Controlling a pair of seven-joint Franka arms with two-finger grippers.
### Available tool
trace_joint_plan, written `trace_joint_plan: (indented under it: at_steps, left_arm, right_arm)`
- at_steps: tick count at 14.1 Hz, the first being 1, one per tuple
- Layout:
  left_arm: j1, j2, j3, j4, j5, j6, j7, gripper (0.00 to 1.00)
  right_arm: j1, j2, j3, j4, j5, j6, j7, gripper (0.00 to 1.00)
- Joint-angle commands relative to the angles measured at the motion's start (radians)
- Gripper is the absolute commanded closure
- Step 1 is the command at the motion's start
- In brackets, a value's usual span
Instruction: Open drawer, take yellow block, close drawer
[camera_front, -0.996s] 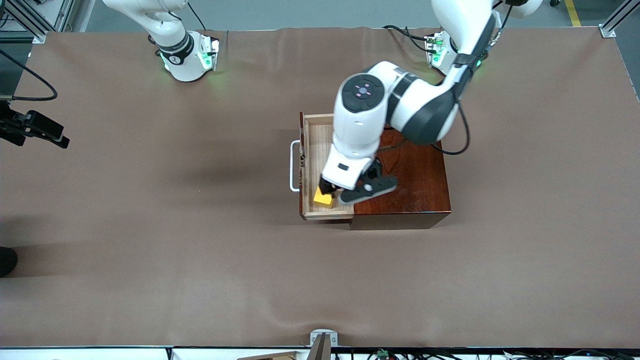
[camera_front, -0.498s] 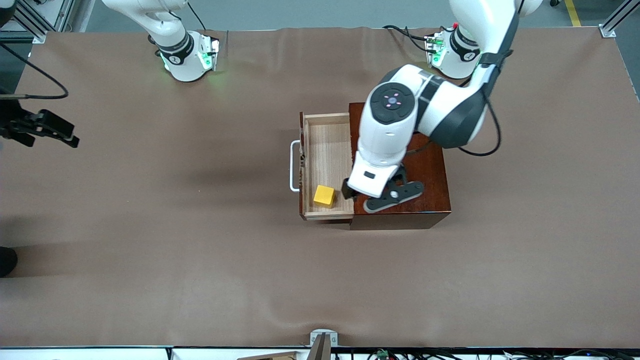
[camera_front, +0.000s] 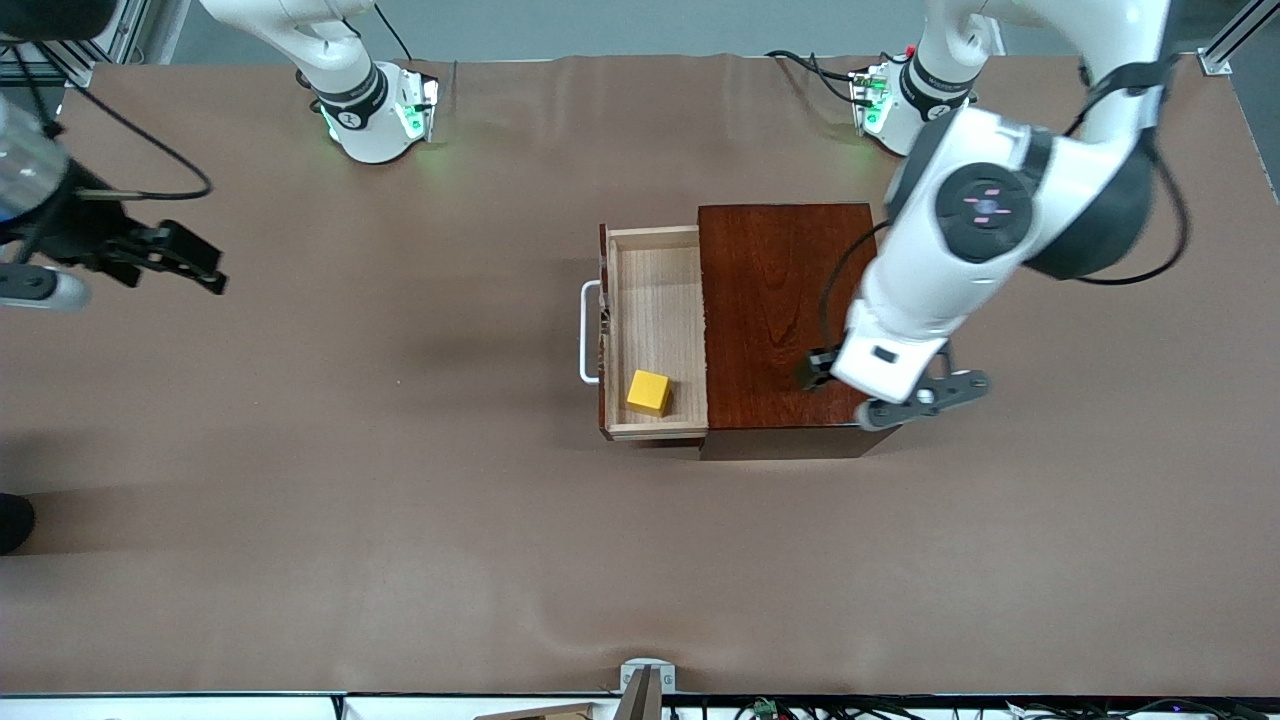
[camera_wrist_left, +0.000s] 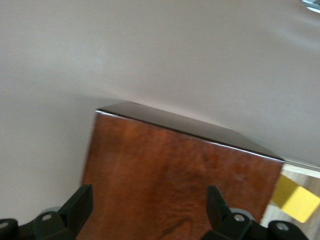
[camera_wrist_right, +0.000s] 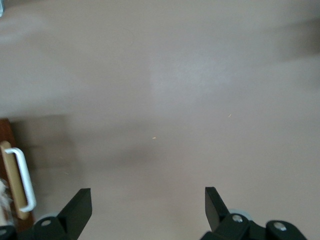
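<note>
The drawer (camera_front: 655, 300), a pale-wood tray with a white bar handle (camera_front: 588, 330), stands pulled out of the dark reddish-brown box (camera_front: 770, 290). The yellow block (camera_front: 648, 392) lies in the drawer's corner nearest the front camera and shows at the edge of the left wrist view (camera_wrist_left: 296, 198). My left gripper (camera_wrist_left: 149, 197) hangs open and holds nothing, over the box top near its edge toward the left arm's end. My right gripper (camera_wrist_right: 148, 200) is open over bare table at the right arm's end, and its wrist view shows the drawer handle (camera_wrist_right: 22, 177).
Brown cloth (camera_front: 400, 500) covers the whole table. The two arm bases (camera_front: 375, 115) (camera_front: 900, 105) stand along the edge farthest from the front camera. A small metal bracket (camera_front: 645, 680) sits at the table's nearest edge.
My left gripper has pulled away from the yellow block, crossing the box top toward the left arm's end; the block stayed in the drawer. My right arm's hand has shifted a little toward the drawer.
</note>
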Motion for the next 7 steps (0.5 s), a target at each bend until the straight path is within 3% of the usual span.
trace_joint_plan:
  at_steps: [1, 7]
  left_arm:
    - [0.042, -0.072, -0.008, -0.095, -0.019, -0.007, 0.059, 0.00]
    - [0.159, -0.185, -0.006, -0.219, -0.011, 0.004, 0.241, 0.00]
  right_arm:
    - [0.104, 0.023, -0.004, 0.009, 0.002, 0.009, 0.292, 0.00]
    - [0.336, 0.099, -0.006, 0.029, -0.004, 0.078, 1.024, 0.00]
